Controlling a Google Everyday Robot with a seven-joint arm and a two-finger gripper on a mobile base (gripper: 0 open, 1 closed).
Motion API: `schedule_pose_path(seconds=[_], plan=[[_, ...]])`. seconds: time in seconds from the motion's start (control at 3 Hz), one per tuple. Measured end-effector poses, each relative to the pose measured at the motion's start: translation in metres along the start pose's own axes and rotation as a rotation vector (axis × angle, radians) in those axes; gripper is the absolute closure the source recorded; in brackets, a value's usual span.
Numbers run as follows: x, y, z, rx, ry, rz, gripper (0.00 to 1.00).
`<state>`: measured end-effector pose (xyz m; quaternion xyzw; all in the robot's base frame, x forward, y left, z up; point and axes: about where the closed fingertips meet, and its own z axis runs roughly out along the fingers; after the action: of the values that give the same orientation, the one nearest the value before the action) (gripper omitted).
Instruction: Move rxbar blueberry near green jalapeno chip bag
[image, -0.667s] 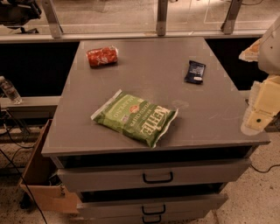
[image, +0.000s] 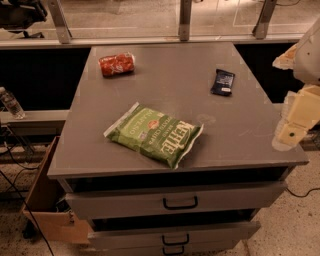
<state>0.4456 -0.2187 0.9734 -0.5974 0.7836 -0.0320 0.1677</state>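
The rxbar blueberry (image: 223, 82), a small flat navy wrapper with white lettering, lies on the grey cabinet top (image: 190, 125) at the back right. The green jalapeno chip bag (image: 154, 134), large and puffy with white "Kettle" lettering, lies near the front middle, well apart from the bar. My gripper (image: 291, 131) hangs at the right edge of the view, beside the cabinet's right side, to the right of and in front of the bar. It holds nothing that I can see.
A red soda can lies on its side at the back left of the top. Drawers with dark handles (image: 180, 203) sit below the front edge. A cardboard box (image: 47, 205) stands on the floor at the left. A water bottle (image: 11, 103) is at the far left.
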Motion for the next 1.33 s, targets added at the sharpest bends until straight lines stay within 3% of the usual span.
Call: schedule_pose_path(seconds=[0.67,1.0,1.33], plan=[[0.002,-0.115,0.067,0.124,-0.198,0.172,0.00],[0.006,-0.174,0.100,0.195,-0.287,0.302,0.00],[0.002,-0.213,0.127,0.234,-0.343,0.426,0.00]])
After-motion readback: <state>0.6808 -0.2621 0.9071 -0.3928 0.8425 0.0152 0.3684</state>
